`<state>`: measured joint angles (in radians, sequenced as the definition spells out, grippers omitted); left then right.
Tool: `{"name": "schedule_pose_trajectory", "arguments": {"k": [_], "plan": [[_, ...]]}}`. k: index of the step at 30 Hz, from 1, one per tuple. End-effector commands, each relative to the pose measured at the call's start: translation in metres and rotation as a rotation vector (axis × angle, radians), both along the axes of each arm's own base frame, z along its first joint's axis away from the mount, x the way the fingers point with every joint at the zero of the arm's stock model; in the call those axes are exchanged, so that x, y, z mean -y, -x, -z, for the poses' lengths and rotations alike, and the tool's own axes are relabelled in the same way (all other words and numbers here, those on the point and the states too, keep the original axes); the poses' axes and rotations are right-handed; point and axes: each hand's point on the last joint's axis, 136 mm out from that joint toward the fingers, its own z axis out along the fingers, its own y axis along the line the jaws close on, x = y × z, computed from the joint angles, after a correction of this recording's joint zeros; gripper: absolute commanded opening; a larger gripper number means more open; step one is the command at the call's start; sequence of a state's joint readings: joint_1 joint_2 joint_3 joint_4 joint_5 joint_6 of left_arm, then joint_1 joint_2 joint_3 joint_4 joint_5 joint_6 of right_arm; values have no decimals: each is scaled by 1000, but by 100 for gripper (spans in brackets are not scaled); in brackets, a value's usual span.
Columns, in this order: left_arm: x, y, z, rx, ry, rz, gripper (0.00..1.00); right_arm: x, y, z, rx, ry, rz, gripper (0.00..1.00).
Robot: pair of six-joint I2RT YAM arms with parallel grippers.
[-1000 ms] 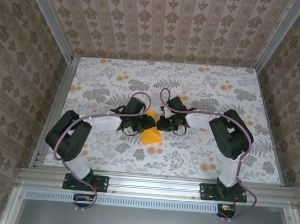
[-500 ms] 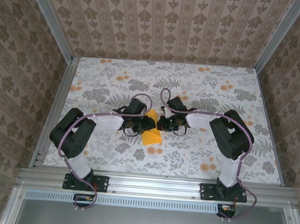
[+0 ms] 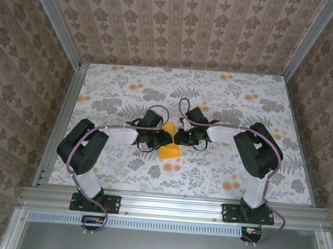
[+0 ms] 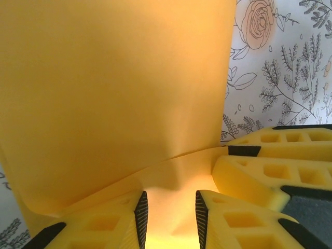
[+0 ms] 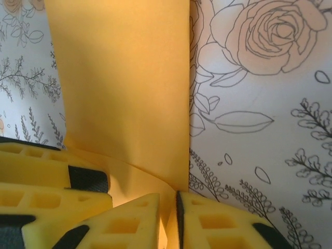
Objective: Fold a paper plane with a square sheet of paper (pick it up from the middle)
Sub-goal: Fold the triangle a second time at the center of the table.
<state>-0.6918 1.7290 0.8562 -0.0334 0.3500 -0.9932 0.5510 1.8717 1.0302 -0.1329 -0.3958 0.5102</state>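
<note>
– At the middle of the table point(image 3: 215, 94), how far have you got?

– Not far, I judge. The square sheet of paper point(image 3: 169, 150) lies between my two pincers. From above it reads as a narrow slab rather than a full square, so at least one fold seems made. It shows no pointed nose and no wings, so nearly all the shaping is left.

– And your grip?

– My left pincer point(image 4: 170, 207) has its jaws apart. Paper glows in the gap beneath, and one layer curves up in front of it. My right pincer point(image 5: 168, 210) has its jaws almost together, and the sheet's edge runs into the slit. Whether it pinches the paper I cannot tell.

– What can't you make out?

– From above, my pincers cover the sheet's middle. Up close the paper runs off the frame, so I cannot count the layers. Nor can I say whether the crease is pressed flat or only a soft bend.
</note>
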Motion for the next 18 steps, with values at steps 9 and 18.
{"name": "schedule_pose_trajectory", "arguments": {"k": [9, 18], "plan": [[-8, 4, 13, -27, -35, 2, 32, 19, 25, -31, -6, -2, 10, 28], [-12, 4, 12, -18, -46, -19, 32, 5, 65, -43, -66, -107, -107, 17]]}}
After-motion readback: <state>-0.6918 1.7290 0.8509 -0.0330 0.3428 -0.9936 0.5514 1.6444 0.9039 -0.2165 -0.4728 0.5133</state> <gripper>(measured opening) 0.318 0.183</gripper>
